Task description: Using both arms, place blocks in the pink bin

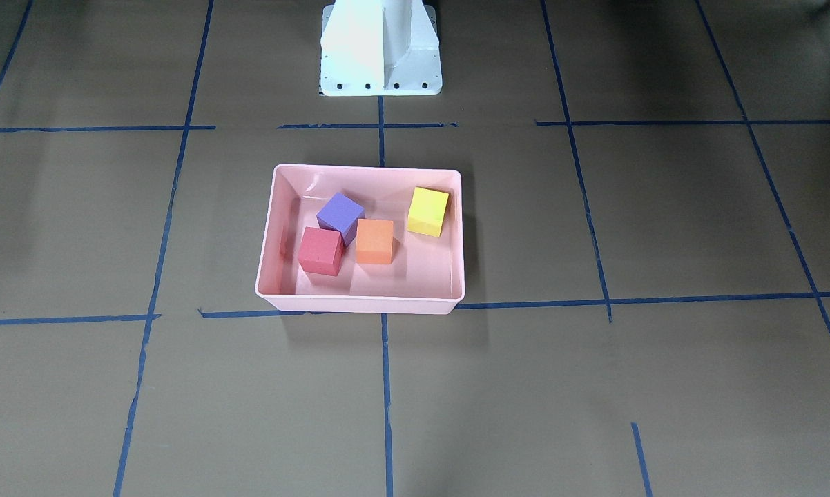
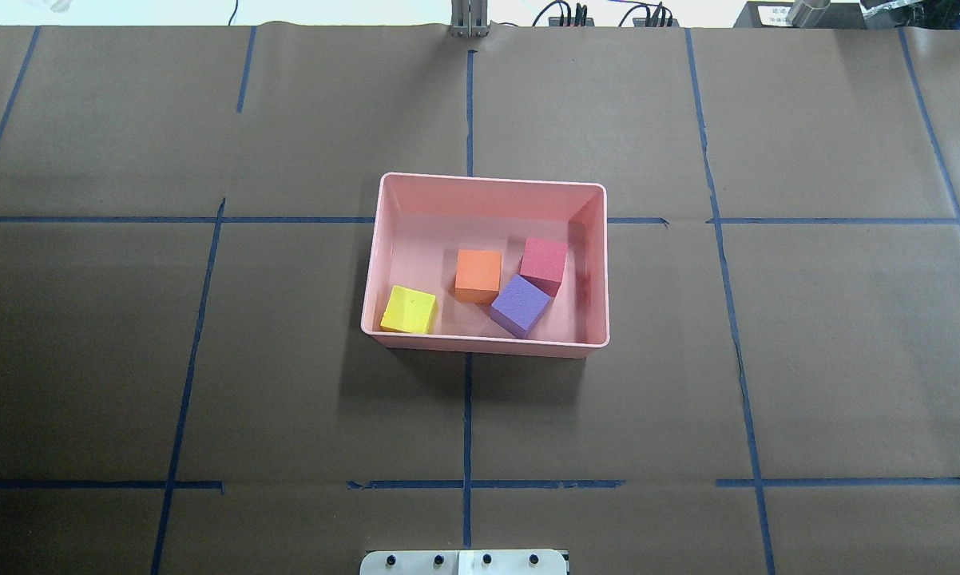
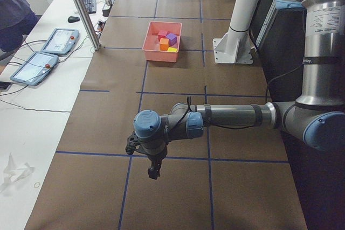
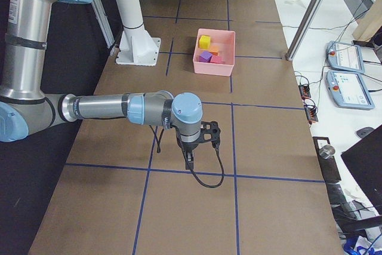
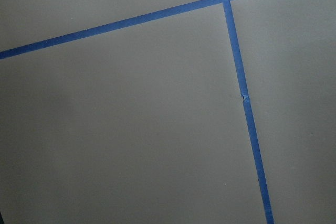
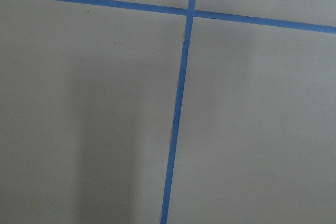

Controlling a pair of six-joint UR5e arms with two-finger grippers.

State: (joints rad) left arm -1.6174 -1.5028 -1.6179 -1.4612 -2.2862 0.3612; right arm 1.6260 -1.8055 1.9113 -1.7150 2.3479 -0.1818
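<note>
Left gripper (image 3: pixel 152 174) & right gripper (image 4: pixel 190 162) well apart from pink bin (image 2: pixel 492 179); claw widths: can't tell.
Red block (image 2: pixel 544 260), purple block (image 2: pixel 520 306), orange block (image 2: pixel 478 272), yellow block (image 2: pixel 409 309) all inside.

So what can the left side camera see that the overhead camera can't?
Only the left side view shows the left arm stretched over the table, its tool pointing down, plus a person and two tablets. Only the overhead view looks straight down into the pink bin, so the yellow block clearly sits alone while the orange block, purple block and red block bunch together. Both show the bin, all four blocks, the blue tape lines and the white base.
</note>
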